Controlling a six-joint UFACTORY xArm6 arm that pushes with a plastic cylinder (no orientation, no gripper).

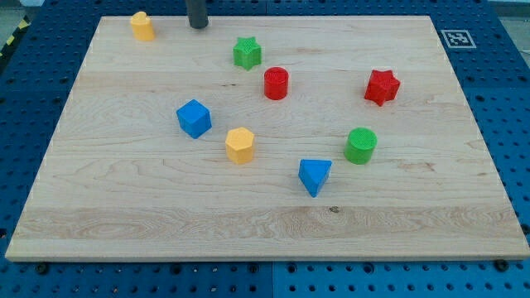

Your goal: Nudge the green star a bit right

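The green star (pixel 247 53) sits on the wooden board (pixel 124 207) near the view's top, left of centre. My tip (pixel 198 26) rests at the board's top edge, up and to the left of the green star, a short gap apart. A red cylinder (pixel 276 84) stands just down and right of the star.
A yellow block (pixel 142 26) is at the top left. A blue cube (pixel 194 118) and a yellow hexagonal block (pixel 240 146) lie left of centre. A blue triangular block (pixel 315 176), a green cylinder (pixel 361 146) and a red star (pixel 382 87) lie to the right.
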